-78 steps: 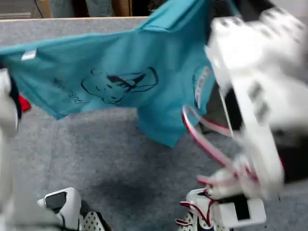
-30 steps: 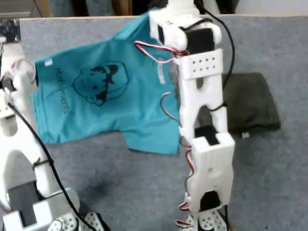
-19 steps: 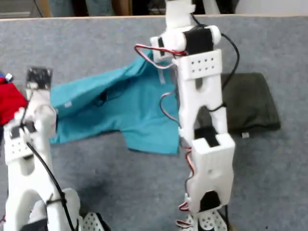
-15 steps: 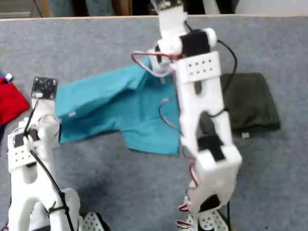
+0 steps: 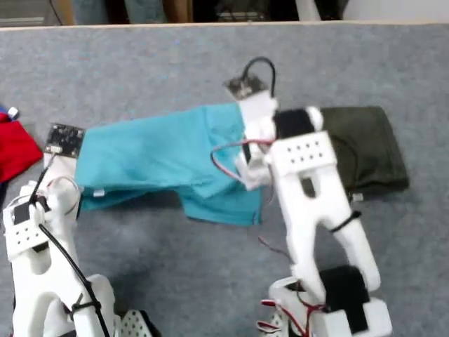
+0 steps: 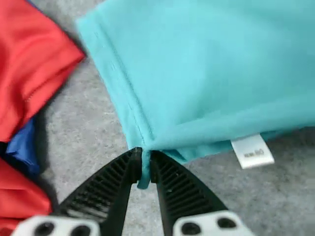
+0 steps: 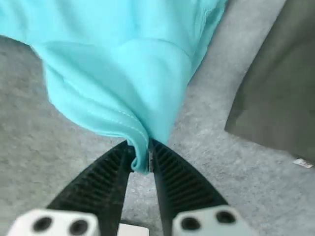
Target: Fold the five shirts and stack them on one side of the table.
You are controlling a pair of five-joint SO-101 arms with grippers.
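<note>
A teal shirt (image 5: 161, 151) lies folded over across the middle of the grey table, a sleeve sticking out toward the front. My left gripper (image 6: 143, 169) is shut on the teal shirt (image 6: 206, 73) at its left corner hem, beside a white label (image 6: 252, 152). My right gripper (image 7: 141, 158) is shut on a bunched edge of the teal shirt (image 7: 123, 64) at its right end. In the high view the left gripper (image 5: 66, 151) and right gripper (image 5: 245, 116) sit at opposite ends of the shirt. A folded dark olive shirt (image 5: 365, 151) lies to the right.
A red shirt (image 5: 15, 151) with a bit of blue cloth (image 6: 19, 147) lies at the table's left edge, close to my left gripper. The olive shirt (image 7: 275, 93) is just beside my right gripper. The table's far edge (image 5: 140, 27) runs along the back.
Both arms have pulled back toward the front and come down, bringing the shirt's far edge over onto itself. The printed front, visible a second ago, is now folded under.
</note>
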